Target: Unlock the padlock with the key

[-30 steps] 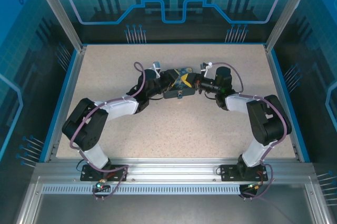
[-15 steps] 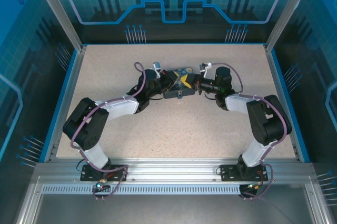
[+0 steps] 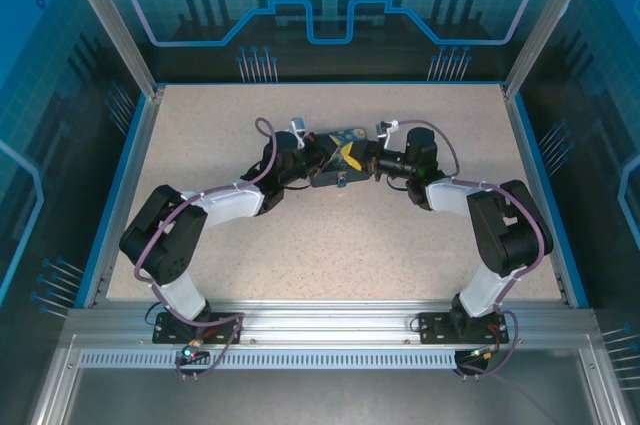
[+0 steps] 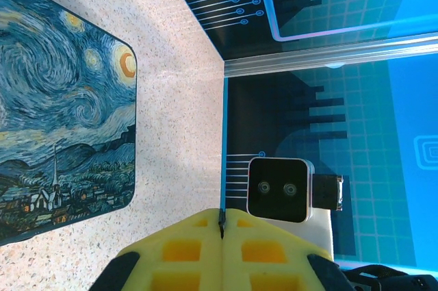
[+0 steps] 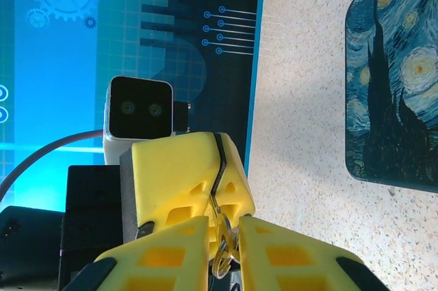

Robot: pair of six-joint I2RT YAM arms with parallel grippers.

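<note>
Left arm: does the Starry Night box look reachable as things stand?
Probably yes: the left gripper is held well above the Starry Night box, though its jaws are shut.

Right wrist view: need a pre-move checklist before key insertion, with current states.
1. Right gripper gripping the key ring: no, the metal ring sits loose between the yellow fingers.
2. Key blade direction: cannot tell, the fingers hide it.
3. Left gripper holding something: ok; the fingers are shut with the metal ring seen at their tips.
4. Starry Night box between the two grippers in the top view: ok.
5. Padlock located: cannot tell; a tiny pale spot at the box's near edge may be it.
</note>
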